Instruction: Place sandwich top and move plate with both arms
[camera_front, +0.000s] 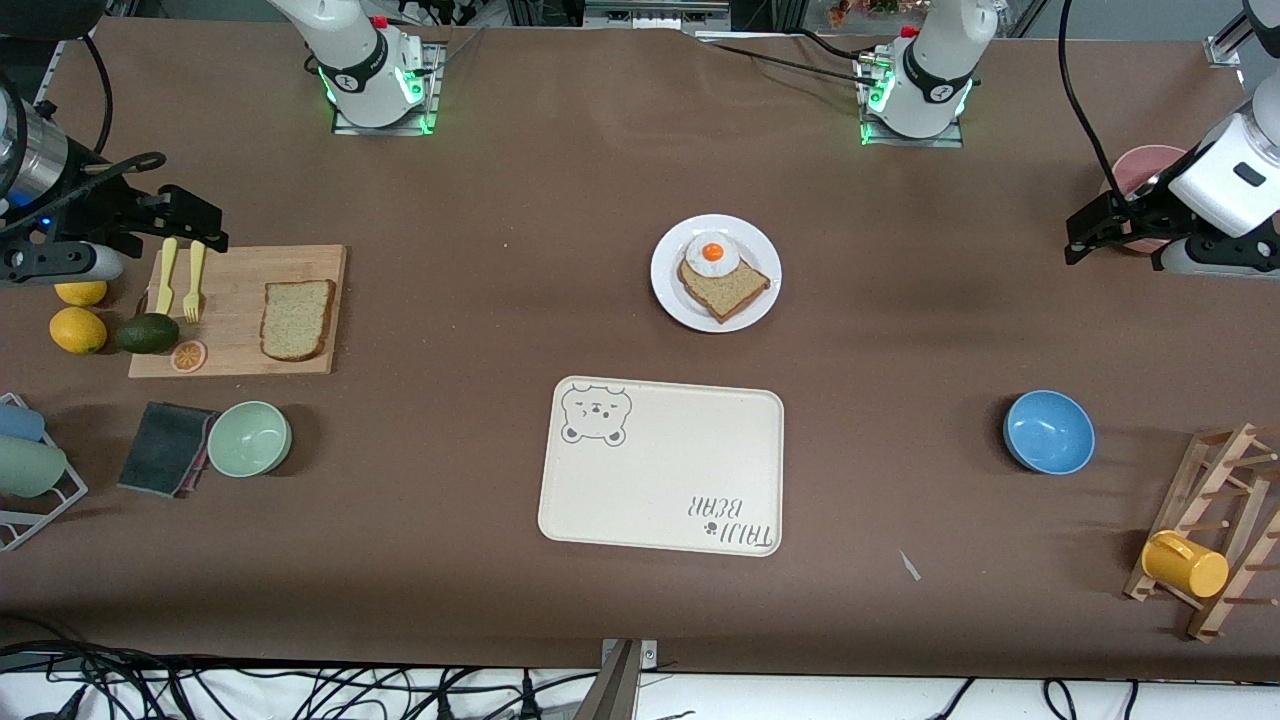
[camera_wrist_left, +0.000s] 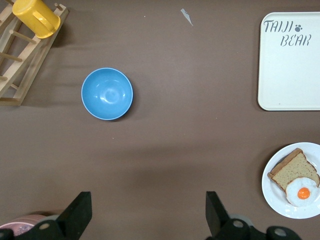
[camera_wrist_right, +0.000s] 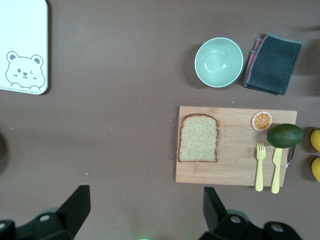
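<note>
The sandwich top (camera_front: 297, 318), a speckled brown bread slice, lies flat on a wooden board (camera_front: 235, 270) toward the right arm's end of the table; it also shows in the right wrist view (camera_wrist_right: 198, 138). The white plate (camera_front: 668, 290) sits mid-table and holds a smaller bread slice (camera_front: 728, 287) with a fried egg (camera_front: 712, 253) on it; the plate also shows in the left wrist view (camera_wrist_left: 272, 186). My right gripper (camera_front: 195, 218) hangs open and empty over the board's end. My left gripper (camera_front: 1088, 228) hangs open and empty beside a pink bowl (camera_front: 1145, 165).
A cream bear tray (camera_front: 660, 465) lies nearer to the camera than the plate. A blue bowl (camera_front: 1048, 431) and a rack with a yellow mug (camera_front: 1185, 563) stand toward the left arm's end. A green bowl (camera_front: 249, 438), cloth, lemons, avocado and yellow cutlery surround the board.
</note>
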